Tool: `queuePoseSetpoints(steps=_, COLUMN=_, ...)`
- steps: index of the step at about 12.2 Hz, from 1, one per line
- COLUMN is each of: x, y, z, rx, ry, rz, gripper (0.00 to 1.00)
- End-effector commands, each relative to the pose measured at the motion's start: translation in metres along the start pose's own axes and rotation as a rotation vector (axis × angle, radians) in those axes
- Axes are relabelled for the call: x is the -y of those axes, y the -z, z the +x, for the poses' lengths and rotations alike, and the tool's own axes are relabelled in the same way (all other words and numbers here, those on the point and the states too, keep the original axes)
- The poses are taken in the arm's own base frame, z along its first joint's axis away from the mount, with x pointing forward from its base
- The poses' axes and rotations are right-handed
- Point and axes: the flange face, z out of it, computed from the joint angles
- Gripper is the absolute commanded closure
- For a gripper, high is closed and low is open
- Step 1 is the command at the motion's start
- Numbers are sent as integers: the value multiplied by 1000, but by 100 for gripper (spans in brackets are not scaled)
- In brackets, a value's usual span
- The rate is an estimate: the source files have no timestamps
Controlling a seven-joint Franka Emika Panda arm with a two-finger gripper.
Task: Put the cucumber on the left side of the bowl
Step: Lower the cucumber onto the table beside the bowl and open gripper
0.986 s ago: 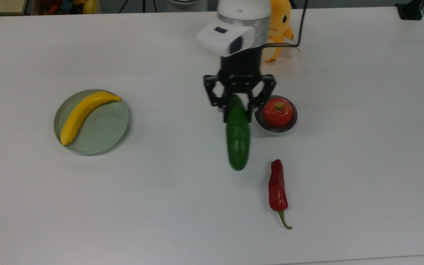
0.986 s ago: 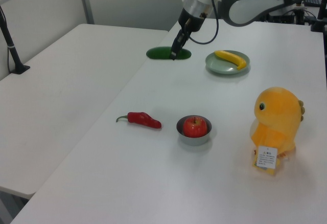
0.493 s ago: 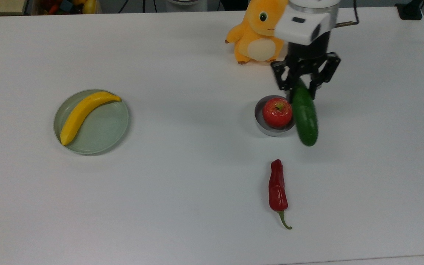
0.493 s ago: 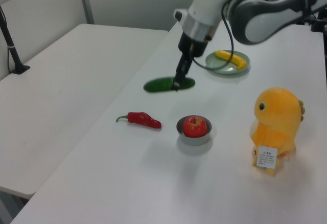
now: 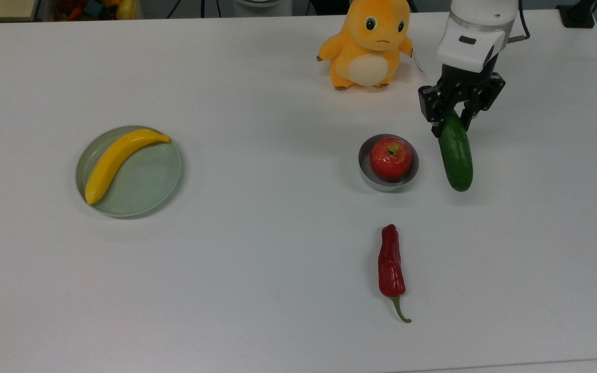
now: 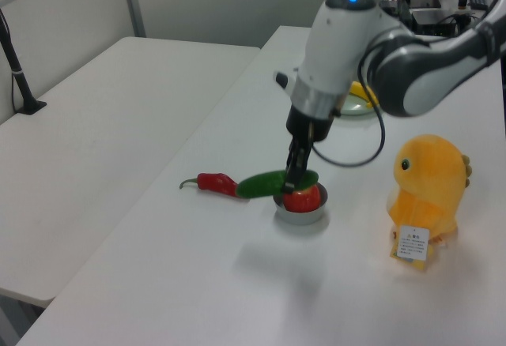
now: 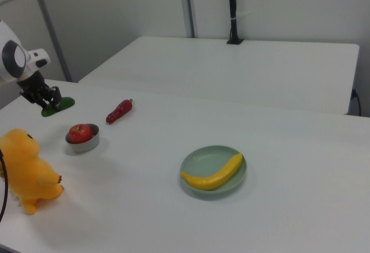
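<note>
The cucumber (image 5: 455, 154) is gripped at one end by the gripper (image 5: 452, 124), whose two black fingers are clamped on it. In the top view it is now seen on the right of the bowl (image 5: 366, 174), a clear strip of table (image 5: 257, 259) being left between them; half a second earlier it was overlapping the bowl's right rim, and a second ago it was on the top view's left of the bowl. The gripper has likewise been carried further to the top view's right, past the orange plush toy (image 5: 368, 44).

In the left view the cucumber (image 6: 269, 182) is held in front of the bowl (image 6: 300, 213) and covers part of the red pepper (image 6: 212, 182), where before it was further back near the plate. It is held up clear of the table.

The apple (image 5: 391, 158) in the bowl, the red pepper (image 5: 391, 264), and the banana (image 5: 117, 158) on the pale green plate (image 5: 156, 181) are left unmoved.
</note>
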Motion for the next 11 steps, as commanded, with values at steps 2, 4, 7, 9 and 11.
queuePoseSetpoints(steps=2, x=26, y=-37, z=-29, rx=-56, ry=3, rz=-45, gripper=100)
queuePoseSetpoints(steps=4, x=36, y=-53, z=-39, rx=-68, ry=14, rz=-85, gripper=100)
queuePoseSetpoints(steps=7, x=36, y=-67, z=-45, rx=-65, ry=24, rz=-114, gripper=100)
queuePoseSetpoints(steps=9, x=34, y=-71, z=-46, rx=-57, ry=23, rz=-118, gripper=88)
queuePoseSetpoints(steps=11, x=35, y=-70, z=-46, rx=-54, ry=16, rz=-120, gripper=57)
